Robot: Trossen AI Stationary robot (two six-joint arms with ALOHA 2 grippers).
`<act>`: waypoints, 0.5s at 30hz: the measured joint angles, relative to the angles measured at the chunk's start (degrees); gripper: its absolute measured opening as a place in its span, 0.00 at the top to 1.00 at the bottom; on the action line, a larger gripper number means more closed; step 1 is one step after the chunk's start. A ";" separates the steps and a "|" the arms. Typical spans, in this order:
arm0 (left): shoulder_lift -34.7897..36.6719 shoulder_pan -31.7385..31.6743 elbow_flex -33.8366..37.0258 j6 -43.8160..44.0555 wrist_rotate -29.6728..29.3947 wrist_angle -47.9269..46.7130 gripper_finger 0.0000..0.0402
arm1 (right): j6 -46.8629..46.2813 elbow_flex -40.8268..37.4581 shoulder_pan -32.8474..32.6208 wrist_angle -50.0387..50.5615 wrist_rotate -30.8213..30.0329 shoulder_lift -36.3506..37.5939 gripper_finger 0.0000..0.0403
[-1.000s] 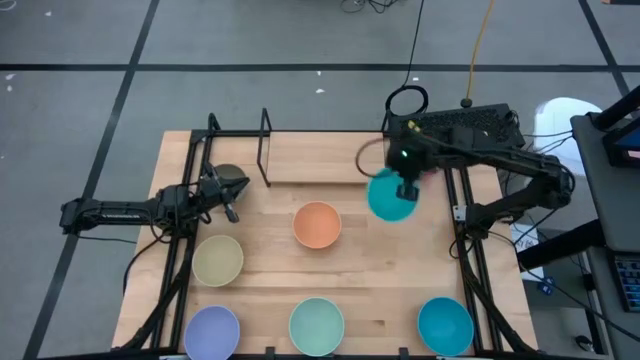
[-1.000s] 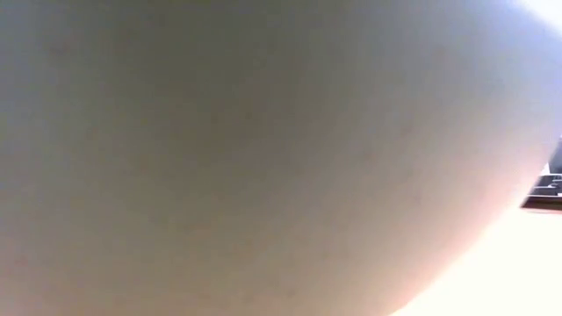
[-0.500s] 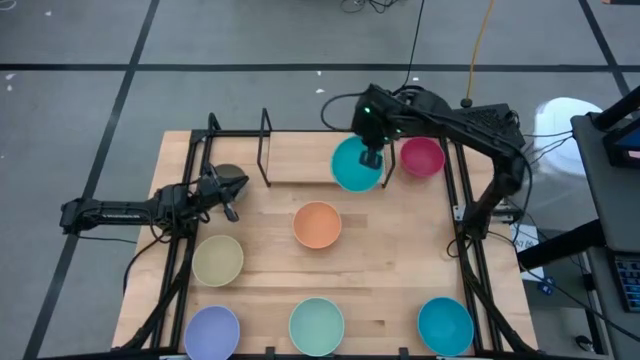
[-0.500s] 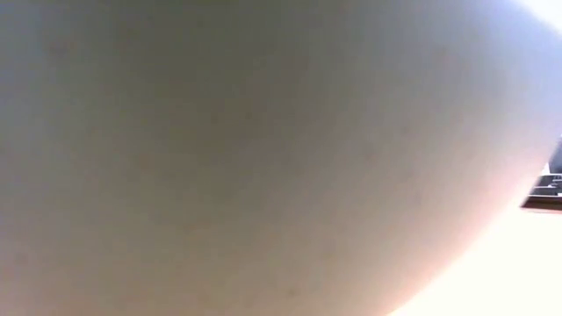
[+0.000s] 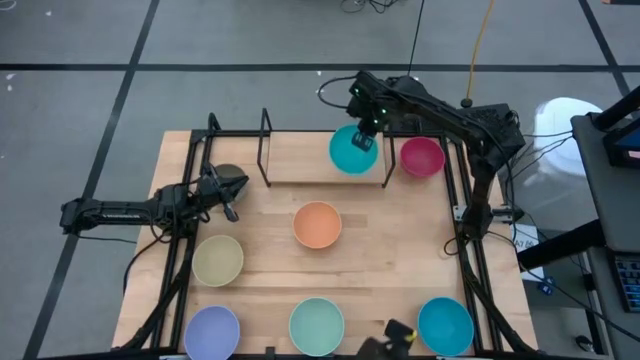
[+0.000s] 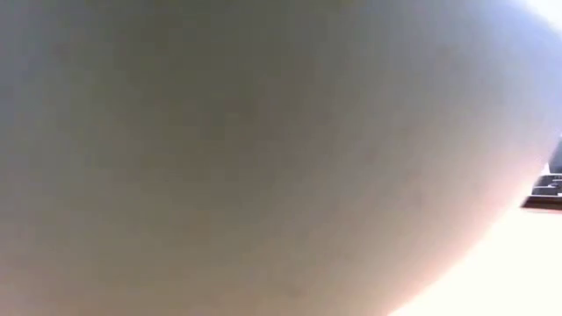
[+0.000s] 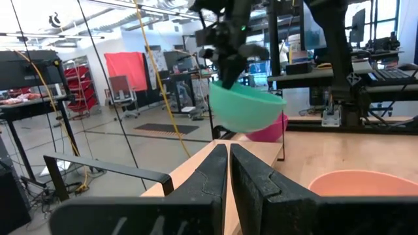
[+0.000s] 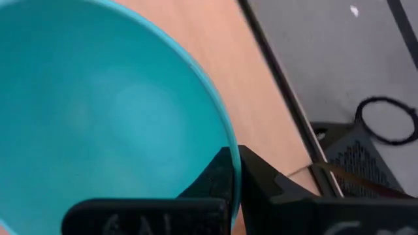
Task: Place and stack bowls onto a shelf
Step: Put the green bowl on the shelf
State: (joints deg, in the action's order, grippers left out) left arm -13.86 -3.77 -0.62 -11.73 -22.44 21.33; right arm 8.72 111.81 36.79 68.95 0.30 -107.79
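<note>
My right gripper [image 5: 366, 132] is shut on a teal bowl [image 5: 352, 152], carried in the air over the right end of the shelf [image 5: 266, 150] at the table's far edge; the left wrist view shows this teal bowl [image 7: 247, 108] well above the board. A magenta bowl [image 5: 421, 157] sits just right of it. The orange bowl [image 5: 317, 224], pale yellow bowl [image 5: 218, 260], lavender bowl [image 5: 211, 331], mint bowl [image 5: 316, 325] and a second teal bowl [image 5: 444, 325] rest on the table. My left gripper [image 5: 229, 191] waits shut at the table's left. My right gripper pinches the teal bowl's rim [image 8: 230, 145] on its far side, one finger [image 8: 212, 176] inside the bowl and one finger [image 8: 261, 179] outside. The fingers come from above, pointing down. The bowl hangs lifted clear below them, slightly tilted.
The low view is filled by a pale blurred surface [image 6: 263, 158] close to the lens. A small dark object [image 5: 392, 335] shows at the near edge between the mint and teal bowls. Black frame rails [image 5: 470, 270] run along both table sides.
My right gripper has carried the teal bowl from the right side of the table toward the far edge and to the left, ending over the shelf's right end, and the magenta bowl has come into sight. A small dark object has appeared at the near edge.
</note>
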 joint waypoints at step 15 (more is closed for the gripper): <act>0.02 0.00 0.00 0.04 0.00 -0.01 0.94 | -2.00 -0.02 5.10 2.79 3.04 -3.06 1.00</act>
State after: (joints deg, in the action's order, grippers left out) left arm -13.85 -3.77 -0.62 -11.68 -22.44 21.32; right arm 6.72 111.79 41.88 71.74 3.33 -110.85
